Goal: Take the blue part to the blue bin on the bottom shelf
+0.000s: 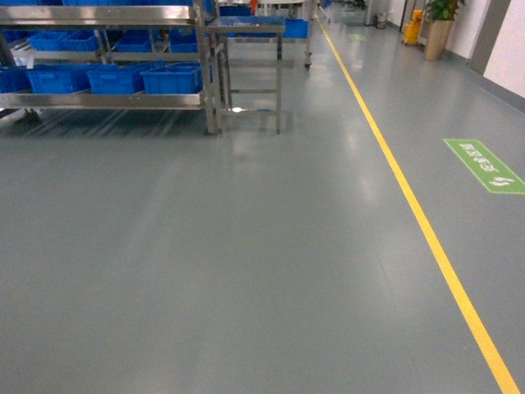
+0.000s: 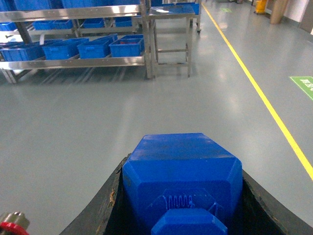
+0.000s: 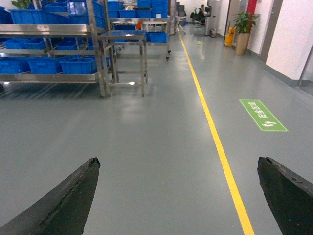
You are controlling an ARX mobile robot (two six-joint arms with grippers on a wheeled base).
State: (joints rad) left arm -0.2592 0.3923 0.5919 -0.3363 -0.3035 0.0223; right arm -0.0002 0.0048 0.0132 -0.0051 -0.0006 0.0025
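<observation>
My left gripper (image 2: 178, 215) is clamped on the blue part (image 2: 182, 176); my right gripper (image 3: 178, 196) hangs wide apart, empty. The blue bins (image 1: 172, 78) sit on the bottom shelf (image 1: 102, 101), well away across bare floor. A jolt while driving could loosen the part. The steel table (image 1: 246, 29) stands just beside the rack's right end.

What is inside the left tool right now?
The blue part sits between the left tool's black fingers, filling the gap. Its lower end runs below the picture's edge, unseen.
</observation>
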